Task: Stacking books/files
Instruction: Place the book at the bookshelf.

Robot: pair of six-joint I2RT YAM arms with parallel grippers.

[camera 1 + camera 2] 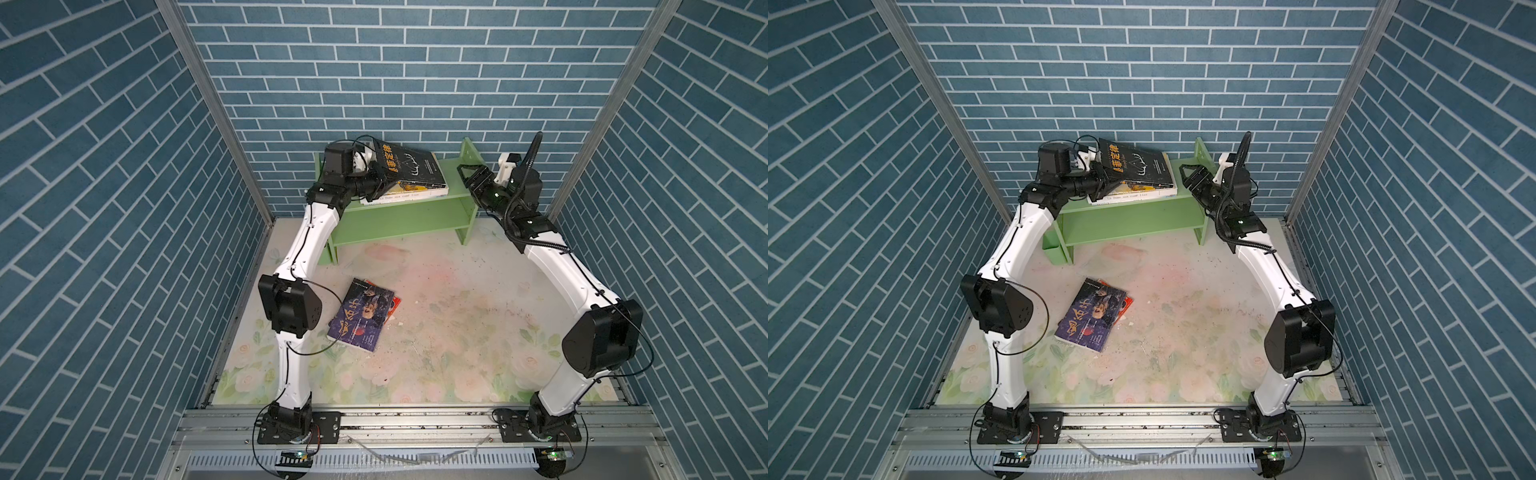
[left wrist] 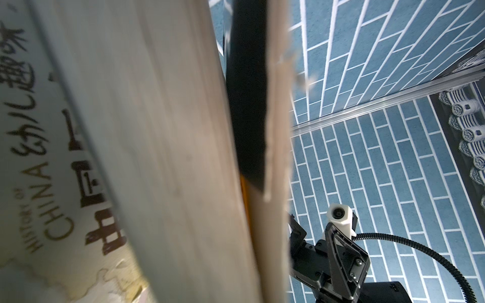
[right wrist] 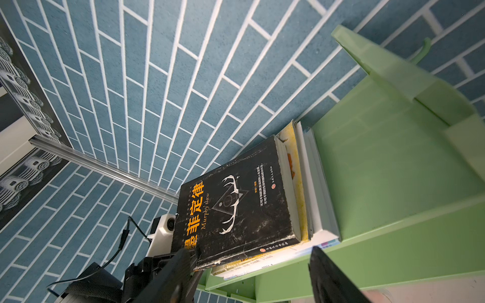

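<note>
So the green shelf [image 1: 399,218] sits at the back against the brick wall [image 1: 415,62], and basically everything is happening on its top board. There's a little pile up there toward the shelf's left end: white books [image 3: 322,204] at the bottom, a yellow illustrated book [image 3: 301,194] on those, and the black book [image 1: 411,166] with orange characters on top. That black book isn't lying flat though. The end nearer the shelf's right side rests on the pile and the end over the shelf's left side is lifted, so it's tilted. The left gripper [image 1: 376,183] is pinched onto that raised edge, jaws narrow and clamped on cover and pages. The left wrist view is mostly page edges right in your face, plus the pale cover [image 2: 42,199] reading "History of China". The right gripper [image 1: 464,172] hangs above the shelf's right end, near the upright side panel [image 1: 471,154], jaws spread wide with nothing between them and clear of the pile. Down on the floral tabletop [image 1: 478,332] in front of the shelf, well apart from it, the purple book [image 1: 361,318] lies flat on the red comic [image 1: 397,300], which only peeks out along one edge. Both top views show the same layout.
</note>
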